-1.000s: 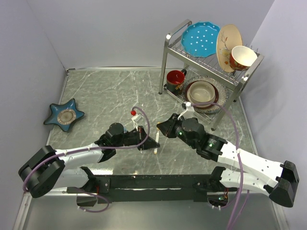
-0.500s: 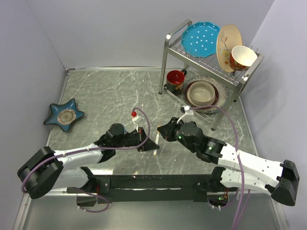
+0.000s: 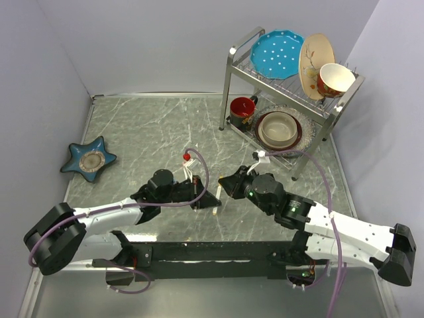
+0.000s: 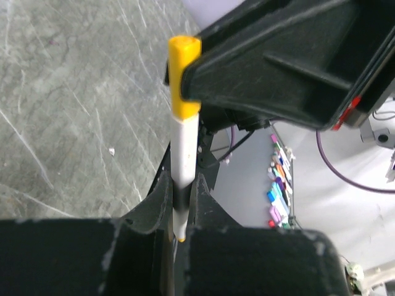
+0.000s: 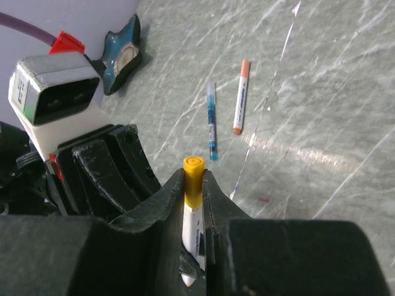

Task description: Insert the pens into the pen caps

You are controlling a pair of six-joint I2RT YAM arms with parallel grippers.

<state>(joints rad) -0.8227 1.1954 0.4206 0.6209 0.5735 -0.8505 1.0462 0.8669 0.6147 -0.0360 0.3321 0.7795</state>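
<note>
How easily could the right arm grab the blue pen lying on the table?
Probably not yet. The right claw is shut on the yellow cap, on the white pen that the left claw grips. The blue pen lies in the open on the table, nothing over it.

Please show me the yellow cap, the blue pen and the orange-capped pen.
yellow cap point(image 5: 193, 179), right wrist view, its side wall.
blue pen point(image 5: 211, 120), right wrist view, middle of the barrel.
orange-capped pen point(image 5: 241, 97), right wrist view, middle of the white barrel.
</note>
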